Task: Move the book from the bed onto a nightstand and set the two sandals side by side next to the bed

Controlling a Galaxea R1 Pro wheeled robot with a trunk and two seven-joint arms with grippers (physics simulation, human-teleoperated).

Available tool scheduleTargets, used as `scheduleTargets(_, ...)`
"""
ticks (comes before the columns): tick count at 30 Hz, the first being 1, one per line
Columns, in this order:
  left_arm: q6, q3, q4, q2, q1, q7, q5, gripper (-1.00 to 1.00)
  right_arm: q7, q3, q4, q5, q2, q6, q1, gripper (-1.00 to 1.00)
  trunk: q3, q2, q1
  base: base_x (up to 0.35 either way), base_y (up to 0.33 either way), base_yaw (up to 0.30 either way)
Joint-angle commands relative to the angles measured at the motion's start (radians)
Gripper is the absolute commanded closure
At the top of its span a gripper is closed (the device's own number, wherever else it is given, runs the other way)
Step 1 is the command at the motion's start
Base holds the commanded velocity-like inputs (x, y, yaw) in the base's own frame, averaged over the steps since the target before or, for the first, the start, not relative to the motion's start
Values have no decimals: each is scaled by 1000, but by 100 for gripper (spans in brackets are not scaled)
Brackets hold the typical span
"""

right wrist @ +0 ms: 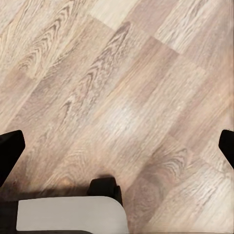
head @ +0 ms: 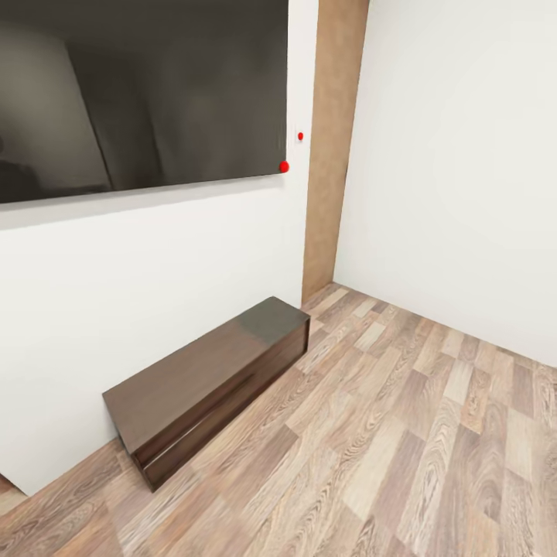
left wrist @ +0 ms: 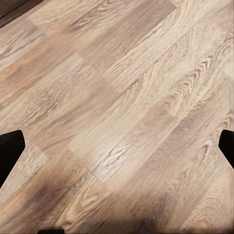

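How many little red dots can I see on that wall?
2. One red dot sits at the lower right corner of the big dark screen. A smaller one is on a white plate just right of it, beside the wooden door frame. Others may be out of view.

The head camera looked down from standing height into a room corner, at a wall, a low cabinet and the plank floor. Both wrist cameras faced straight down, nearer that floor, the part all three views shared.
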Motion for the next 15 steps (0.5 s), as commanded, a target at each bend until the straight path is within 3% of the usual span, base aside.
scheduleTargets(1, -3, -4, 0, 1, 0, 0, 10, -100, 8, -1, 1, -10, 0, -2, -1, -100, -1, 0, 0, 0, 0, -262)
scheduleTargets(15, -3, -4, 0, 1, 0, 0, 10, -100, 8, 1, 1, -9, 1, -2, -1, -100, -1, 0, 0, 0, 0, -262)
